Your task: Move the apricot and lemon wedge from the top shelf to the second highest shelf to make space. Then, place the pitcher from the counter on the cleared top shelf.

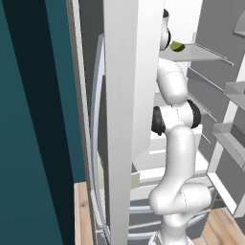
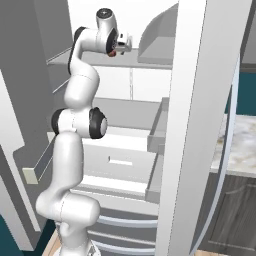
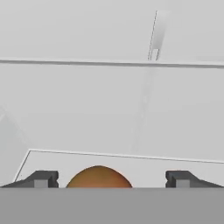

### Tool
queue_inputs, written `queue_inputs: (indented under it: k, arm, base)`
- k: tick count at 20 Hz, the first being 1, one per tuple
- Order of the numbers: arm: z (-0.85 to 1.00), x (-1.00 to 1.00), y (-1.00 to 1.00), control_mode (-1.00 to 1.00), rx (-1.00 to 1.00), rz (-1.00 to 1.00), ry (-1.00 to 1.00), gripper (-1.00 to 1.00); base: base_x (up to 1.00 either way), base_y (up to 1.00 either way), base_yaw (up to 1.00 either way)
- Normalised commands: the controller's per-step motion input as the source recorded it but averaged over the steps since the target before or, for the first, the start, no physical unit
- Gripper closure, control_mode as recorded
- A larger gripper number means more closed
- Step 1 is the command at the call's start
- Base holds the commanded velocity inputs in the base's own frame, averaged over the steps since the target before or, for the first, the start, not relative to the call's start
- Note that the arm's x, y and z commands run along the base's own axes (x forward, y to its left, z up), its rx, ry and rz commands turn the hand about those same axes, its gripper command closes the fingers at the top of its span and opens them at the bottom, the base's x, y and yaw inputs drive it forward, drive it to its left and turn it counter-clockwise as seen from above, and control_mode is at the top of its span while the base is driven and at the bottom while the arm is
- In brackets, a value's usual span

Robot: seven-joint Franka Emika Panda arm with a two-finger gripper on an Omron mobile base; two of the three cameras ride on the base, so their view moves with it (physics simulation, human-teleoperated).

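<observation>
Flat, even rendered light, bright on white surfaces; no clear source. Soft grey shading, no hard shadows, no glare. Teal wall [image 1: 28,119] dim in left base view. Edges slightly soft, coarse resolution; no visible edge distortion.

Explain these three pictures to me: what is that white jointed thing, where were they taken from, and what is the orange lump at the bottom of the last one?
The white jointed thing is a robot arm in a computer-made kitchen, reaching into an open fridge. Two pictures come from cameras behind the arm, one on each side. The third comes from a camera on its hand, looking along its pincer. The two small dark fingertips stand wide apart, so it is open and holds nothing. The orange lump between them is an apricot on the top shelf. In the left rear picture, a green lemon wedge lies on that same shelf beside the arm. The right rear picture shows a marbled counter past the fridge door.
</observation>
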Motion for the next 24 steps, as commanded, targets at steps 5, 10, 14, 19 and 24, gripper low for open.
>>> queue_inputs:
  k: [5,10,14,19,24]
  arm:
    - [-0.50,0.00,0.06,-1.00,-0.03,0.00,0.00,1.00]
    - [-0.55,-0.01,0.00,-1.00,0.00,0.00,-0.11,1.00]
    - [-0.61,-0.70,-0.03,-1.00,0.00,0.00,-0.38,1.00]
    - [-0.19,-1.00,-0.20,-1.00,0.00,0.00,-0.17,1.00]
    - [-0.12,-0.99,-0.18,-1.00,0.00,0.00,-0.06,1.00]
  base:
    - [0.00,0.00,0.00]
    - [0.00,0.00,0.00]
    - [0.00,0.00,0.00]
    - [0.00,0.00,0.00]
    - [0.00,0.00,0.00]
